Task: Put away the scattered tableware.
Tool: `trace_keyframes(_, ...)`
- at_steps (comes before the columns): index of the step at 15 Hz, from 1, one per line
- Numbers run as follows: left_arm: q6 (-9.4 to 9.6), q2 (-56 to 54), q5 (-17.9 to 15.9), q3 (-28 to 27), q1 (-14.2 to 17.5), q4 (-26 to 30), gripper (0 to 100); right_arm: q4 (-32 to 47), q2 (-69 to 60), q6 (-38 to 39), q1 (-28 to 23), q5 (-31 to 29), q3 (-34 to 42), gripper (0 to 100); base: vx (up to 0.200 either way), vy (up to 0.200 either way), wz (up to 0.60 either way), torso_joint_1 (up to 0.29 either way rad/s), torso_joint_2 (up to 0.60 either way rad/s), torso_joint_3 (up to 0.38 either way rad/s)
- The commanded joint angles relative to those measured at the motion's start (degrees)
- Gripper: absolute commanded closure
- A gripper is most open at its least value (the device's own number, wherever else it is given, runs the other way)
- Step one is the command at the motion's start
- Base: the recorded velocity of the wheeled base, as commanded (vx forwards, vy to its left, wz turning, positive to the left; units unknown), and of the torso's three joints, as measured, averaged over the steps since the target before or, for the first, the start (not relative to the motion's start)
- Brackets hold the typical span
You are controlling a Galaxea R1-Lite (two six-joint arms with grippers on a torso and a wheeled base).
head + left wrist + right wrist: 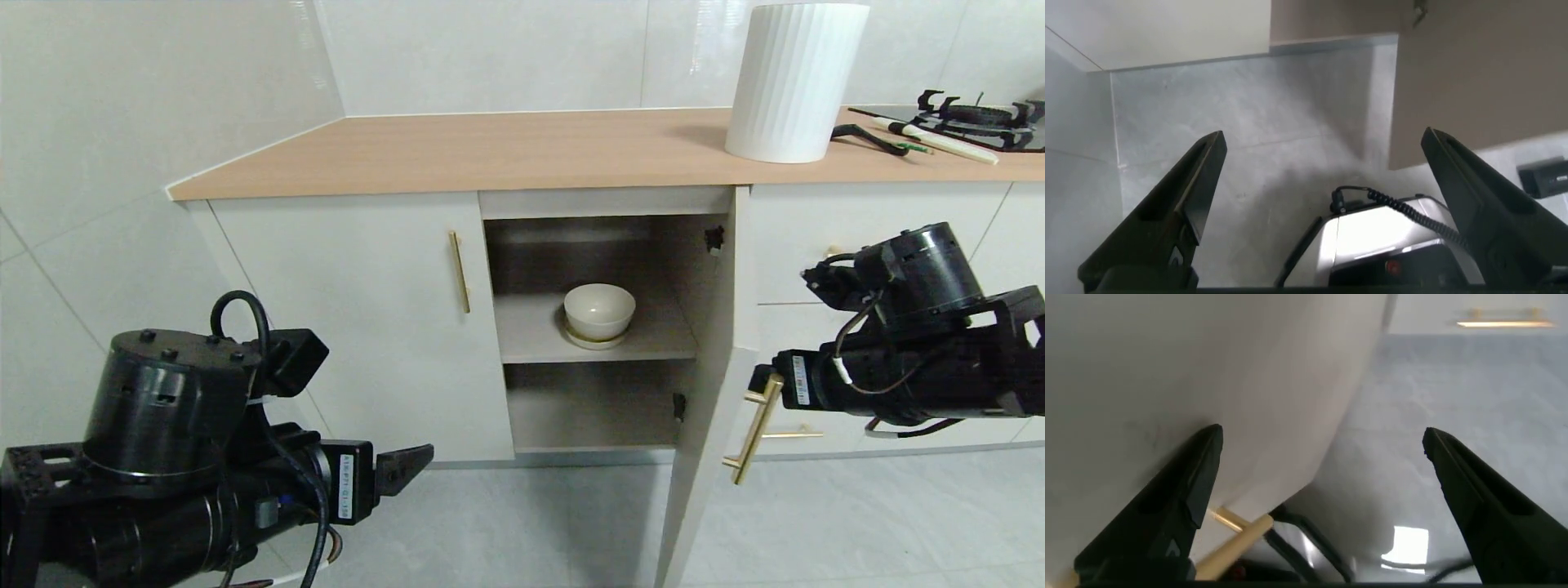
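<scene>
A cream bowl [599,309] sits on a small plate [594,339] on the middle shelf of the open cabinet [531,327]. The cabinet door [706,392] swings out toward me, its brass handle [755,429] on the outer face. My right gripper [763,384] is at that handle's upper end, open; in the right wrist view its fingers [1176,506] spread wide before the door face [1249,392], with the handle [1237,539] low between them. My left gripper [408,465] hangs low above the floor, open [1323,143] and holding nothing.
On the wooden counter [490,151] stand a tall white ribbed container [796,77], a black utensil [869,137], a pale long utensil [947,143] and a gas hob [980,114]. A shut cabinet door [359,327] is left of the opening. Grey floor tiles [816,523] lie below.
</scene>
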Motion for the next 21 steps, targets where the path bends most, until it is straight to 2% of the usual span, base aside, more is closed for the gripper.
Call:
trace_keyframes(1, -0.12, -0.33, 0.04, -0.20, -0.01, -0.06, 0, -2.37, 3.50, 0.84, 1.80, -0.08, 0.19, 0, 0.000, 0.000, 0.00, 0.000, 0.00, 0.000)
trace_keyframes(6, -0.12, 0.11, -0.05, -0.20, -0.10, -0.15, 0, -10.28, 8.69, 10.25, 3.64, -0.08, 0.80, 0, 0.000, 0.000, 0.00, 0.000, 0.00, 0.000)
trace_keyframes(15, -0.12, 1.26, 0.04, 0.15, -0.80, -0.06, 0, -13.71, 12.03, 11.83, 3.90, -0.43, 0.71, 0, 0.000, 0.000, 0.00, 0.000, 0.00, 0.000)
trace_keyframes(21, -0.12, 1.34, 0.13, 0.15, -0.71, -0.06, 0, -15.38, 13.17, 11.92, 3.90, -0.43, 0.71, 0, 0.200, 0.000, 0.00, 0.002, 0.00, 0.003)
